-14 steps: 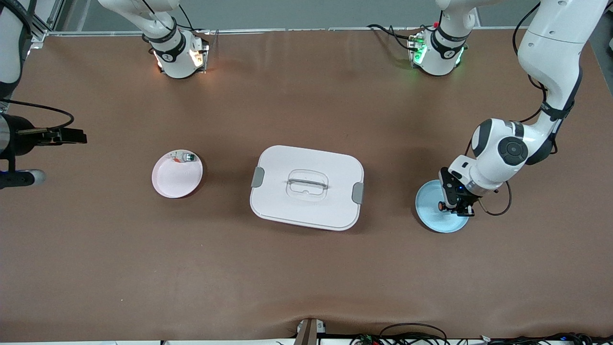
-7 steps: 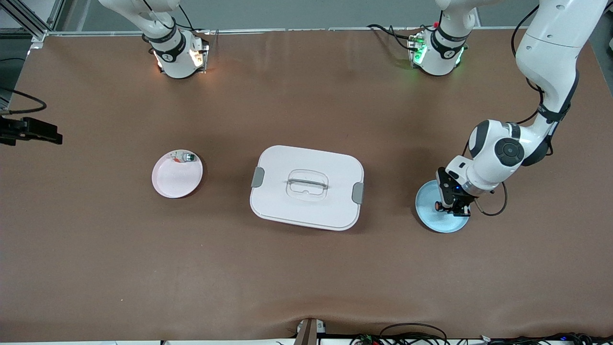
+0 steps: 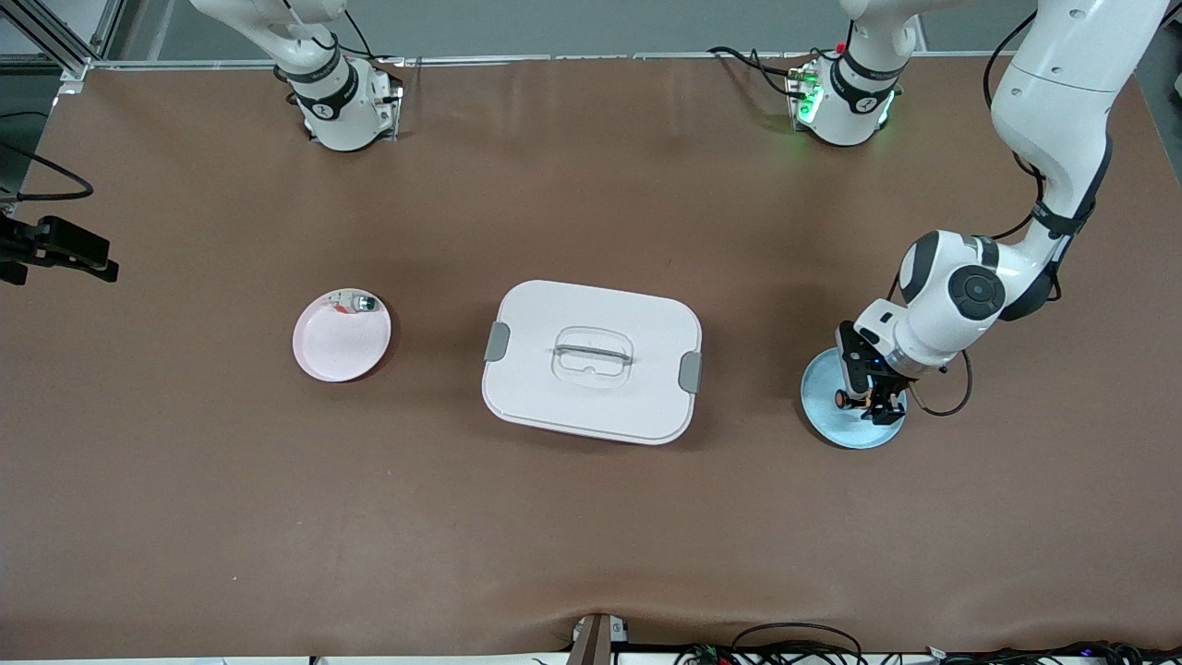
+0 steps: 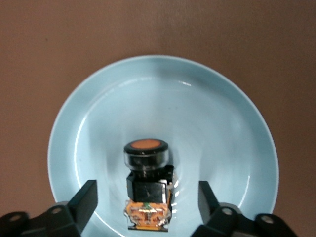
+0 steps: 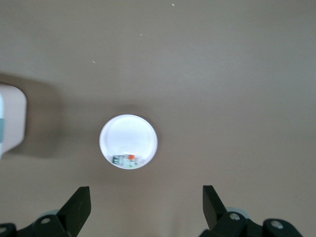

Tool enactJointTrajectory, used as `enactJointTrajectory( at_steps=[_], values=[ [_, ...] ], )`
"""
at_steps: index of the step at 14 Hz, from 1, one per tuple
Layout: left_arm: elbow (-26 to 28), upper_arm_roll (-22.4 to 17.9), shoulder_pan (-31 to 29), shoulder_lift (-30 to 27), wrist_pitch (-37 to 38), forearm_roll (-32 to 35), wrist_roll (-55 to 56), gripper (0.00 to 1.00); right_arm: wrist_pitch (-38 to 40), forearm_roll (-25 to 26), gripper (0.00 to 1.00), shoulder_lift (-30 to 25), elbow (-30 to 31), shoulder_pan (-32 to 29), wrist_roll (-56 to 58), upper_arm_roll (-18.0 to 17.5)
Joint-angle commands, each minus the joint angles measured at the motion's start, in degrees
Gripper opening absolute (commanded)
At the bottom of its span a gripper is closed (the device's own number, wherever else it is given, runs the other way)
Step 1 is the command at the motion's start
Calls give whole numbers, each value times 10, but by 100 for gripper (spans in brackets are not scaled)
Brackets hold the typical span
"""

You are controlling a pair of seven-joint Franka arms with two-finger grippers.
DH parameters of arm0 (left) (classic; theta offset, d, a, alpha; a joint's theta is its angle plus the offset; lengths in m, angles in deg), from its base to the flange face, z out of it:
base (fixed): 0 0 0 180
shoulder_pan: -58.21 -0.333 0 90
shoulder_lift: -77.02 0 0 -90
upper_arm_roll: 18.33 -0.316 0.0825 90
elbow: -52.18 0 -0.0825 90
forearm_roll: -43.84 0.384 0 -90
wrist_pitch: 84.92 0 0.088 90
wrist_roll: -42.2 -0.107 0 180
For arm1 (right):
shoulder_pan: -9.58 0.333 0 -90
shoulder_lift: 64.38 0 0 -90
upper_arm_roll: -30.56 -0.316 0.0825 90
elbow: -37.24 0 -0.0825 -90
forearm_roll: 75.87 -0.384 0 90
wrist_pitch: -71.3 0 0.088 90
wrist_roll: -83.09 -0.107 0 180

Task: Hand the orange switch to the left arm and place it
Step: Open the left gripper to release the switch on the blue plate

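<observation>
Transfer near complete: switch (image 4: 146,190) lies on blue plate (image 4: 224,123).
Left claw (image 4: 147,205) open astride it; right claw (image 5: 147,207) open, waiting high; box (image 3: 591,360) untouched.

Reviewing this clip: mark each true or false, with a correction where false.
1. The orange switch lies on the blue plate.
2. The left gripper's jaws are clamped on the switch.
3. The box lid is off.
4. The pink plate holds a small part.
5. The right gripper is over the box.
1. True: the orange switch rests on the blue plate.
2. False: the left gripper has its jaws open, standing clear on either side of the switch.
3. False: the box is closed, lid on.
4. True: the pink plate holds a small silver-and-green part at its rim.
5. False: the right gripper is high above the pink plate's end of the table, jaws open.
</observation>
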Motion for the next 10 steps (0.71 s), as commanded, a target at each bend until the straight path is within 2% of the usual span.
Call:
enactJointTrajectory(
  at_steps=[1, 3, 5, 10],
  values=[
    [-3, 14, -8, -27, 19, -2, 4, 100, -18, -33, 100, -42, 55, -26, -19, -7],
    [-3, 24, -20, -37, 30, -60, 4, 100, -18, -33, 100, -48, 64, -22, -67, -11],
    [-28, 27, -20, -52, 78, -113, 12, 100, -11, -28, 100, -48, 66, -16, -69, -12],
    [-177, 28, -18, -71, 322, -136, 114, 100, -2, -14, 100, -49, 73, -16, -67, -13]
  ],
)
